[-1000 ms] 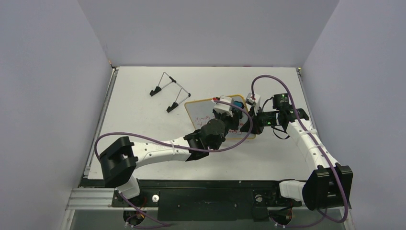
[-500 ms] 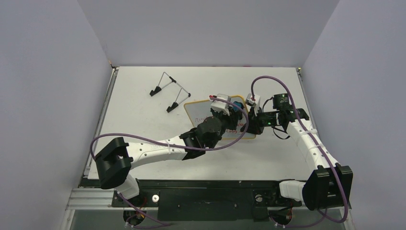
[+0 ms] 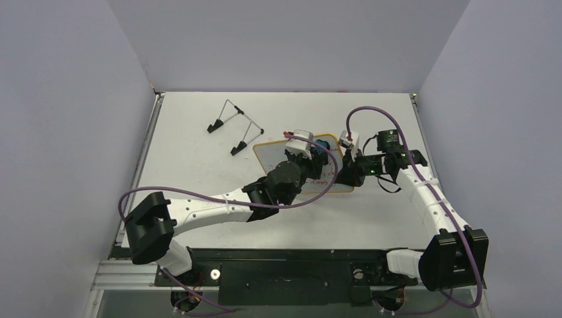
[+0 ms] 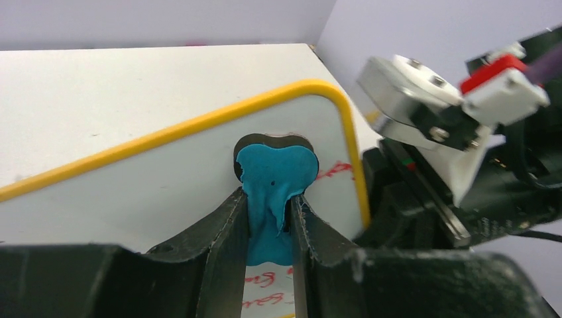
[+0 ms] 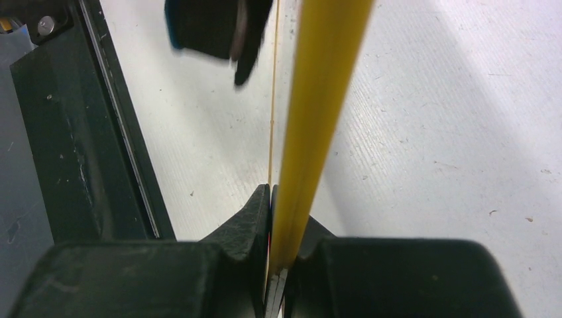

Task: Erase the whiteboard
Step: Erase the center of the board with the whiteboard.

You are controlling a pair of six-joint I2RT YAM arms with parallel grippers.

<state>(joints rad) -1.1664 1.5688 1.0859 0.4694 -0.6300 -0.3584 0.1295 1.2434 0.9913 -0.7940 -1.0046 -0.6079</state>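
The whiteboard (image 4: 132, 185), yellow-rimmed with rounded corners, bears faint red writing (image 4: 333, 171).

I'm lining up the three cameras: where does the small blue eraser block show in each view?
Top external: small blue eraser block just right of centre, at the far right corner of the white board with yellow rim.
Left wrist: centre, clamped in the left gripper, against the board.
Right wrist: likely the blue-edged dark shape at the top left.
Shared landmark: the board's yellow rim.
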